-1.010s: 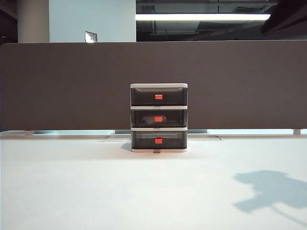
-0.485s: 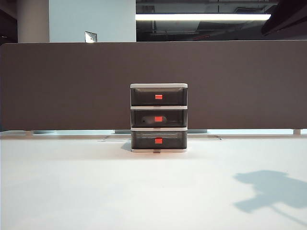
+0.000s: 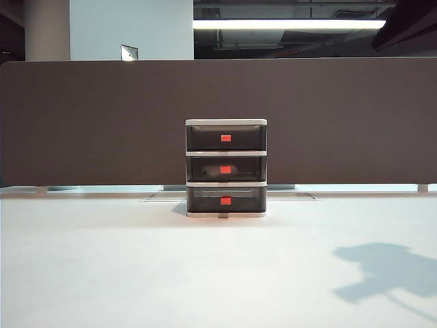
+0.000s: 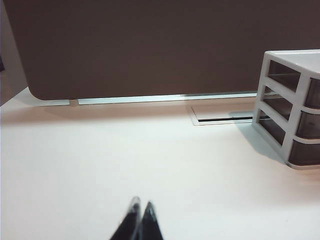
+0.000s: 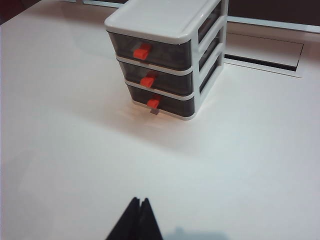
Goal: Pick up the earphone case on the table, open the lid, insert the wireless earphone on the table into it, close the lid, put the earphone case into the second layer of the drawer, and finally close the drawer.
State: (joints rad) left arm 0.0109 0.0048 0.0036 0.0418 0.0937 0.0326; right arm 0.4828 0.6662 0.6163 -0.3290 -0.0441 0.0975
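Left gripper [image 4: 140,206] hung over bare white worktop [image 3: 102,266], jaws clenched on nothing, drawer [image 3: 226,168] stood mid-worktop with all three tiers pushed in, a pale shape, perhaps the earphone case [image 3: 220,170], in the second layer [image 3: 226,169], right gripper [image 5: 139,202] facing the drawer, jaws clenched, empty.

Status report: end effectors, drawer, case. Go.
Left end effector shut, empty, above bare table. Right end effector shut, empty, facing the drawer. All drawers closed; pale shape inside second layer. Nothing obstructing.

No readable text, label, brand or number shows in any view.
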